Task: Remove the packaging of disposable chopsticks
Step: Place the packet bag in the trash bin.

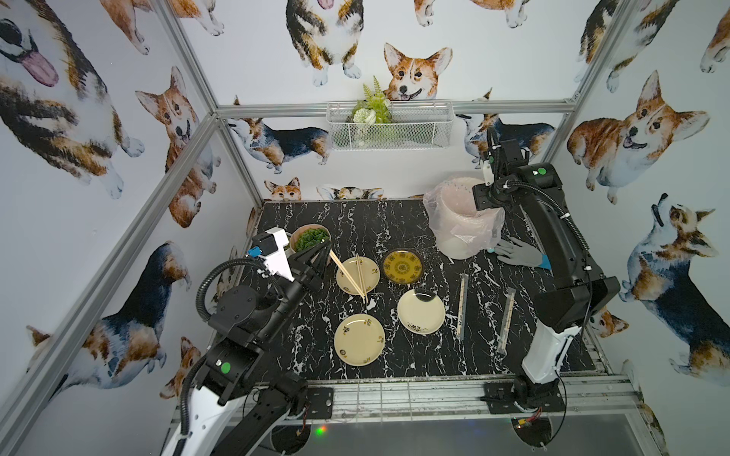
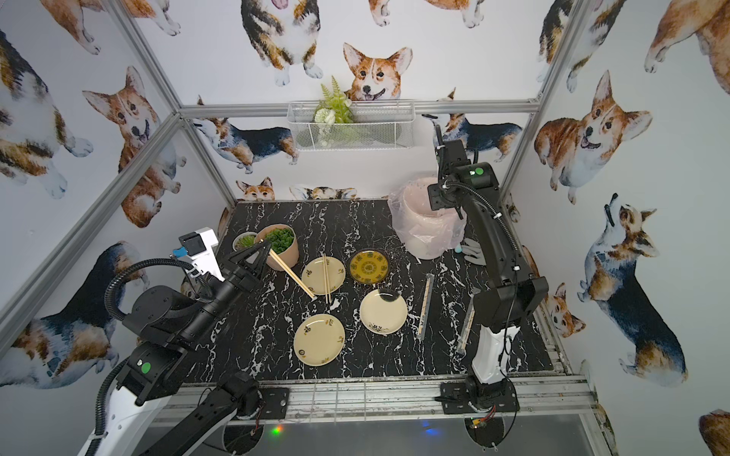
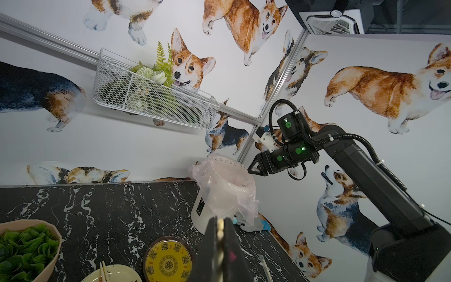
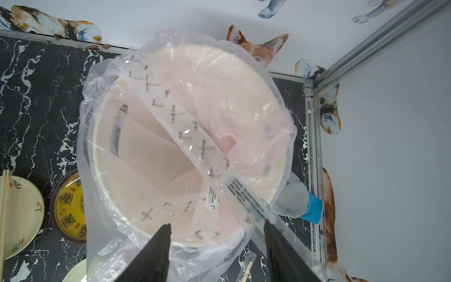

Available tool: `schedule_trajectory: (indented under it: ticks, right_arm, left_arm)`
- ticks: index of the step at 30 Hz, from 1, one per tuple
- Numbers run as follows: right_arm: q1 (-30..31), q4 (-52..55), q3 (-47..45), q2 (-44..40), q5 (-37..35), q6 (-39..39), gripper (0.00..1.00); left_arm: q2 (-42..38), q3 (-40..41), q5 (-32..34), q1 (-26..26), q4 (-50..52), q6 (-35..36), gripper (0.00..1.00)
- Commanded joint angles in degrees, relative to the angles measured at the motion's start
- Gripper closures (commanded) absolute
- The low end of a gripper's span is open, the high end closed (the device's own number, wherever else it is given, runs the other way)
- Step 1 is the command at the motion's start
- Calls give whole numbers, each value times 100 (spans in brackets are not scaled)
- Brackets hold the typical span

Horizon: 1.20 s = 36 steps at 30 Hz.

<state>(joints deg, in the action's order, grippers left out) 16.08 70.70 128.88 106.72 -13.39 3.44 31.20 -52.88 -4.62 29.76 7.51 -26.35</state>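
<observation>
My left gripper (image 1: 327,248) is shut on a bare pair of disposable chopsticks (image 1: 341,267), held slanting over the far-left plate (image 1: 349,284); their ends show between the pads (image 3: 220,229). Another bare pair (image 1: 359,268) lies on that plate. My right gripper (image 4: 217,223) hangs open over the lined bin (image 4: 244,63). An empty clear sleeve of packaging (image 4: 185,136) lies slanted across the bin's mouth, its near end leaning against one finger (image 4: 271,234). Two pairs still in their sleeves (image 1: 462,306) (image 1: 507,319) lie on the table at the right.
A bowl of greens (image 1: 310,237) stands behind the left gripper. A dark-rimmed yellow dish (image 1: 401,266) and two cream plates (image 1: 420,310) (image 1: 359,338) sit mid-table. A grey glove (image 1: 517,254) lies beside the bin, near the right arm. A wire basket (image 1: 391,126) hangs on the back wall.
</observation>
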Motion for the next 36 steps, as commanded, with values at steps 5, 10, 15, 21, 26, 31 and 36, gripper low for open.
schedule_trajectory:
  ticks: [5, 10, 15, 21, 26, 31, 36]
  right_arm:
    - [-34, 426, 235, 181, -424, 159, 41]
    - [-102, 625, 231, 118, -680, 122, 42]
    - [-171, 462, -64, -133, -560, 96, 42]
    - [-171, 762, 425, 223, -282, 119, 42]
    - [62, 461, 741, 578, 177, 51, 42]
    - [323, 871, 2081, 1328, 116, 177, 43]
    - [313, 522, 1785, 910, -287, 450, 43]
  left_arm:
    - [4, -16, 3, -5, -153, -2, 100]
    - [18, -22, -21, -5, -151, 21, 100]
    - [-35, 21, 22, -5, -136, 47, 100]
    - [-36, 41, 11, -5, -153, 37, 100]
    - [-35, 74, 32, -3, -182, 27, 100]
    - [-43, 44, 31, -3, -148, 16, 100]
    - [-105, 48, 112, -5, -58, 47, 100]
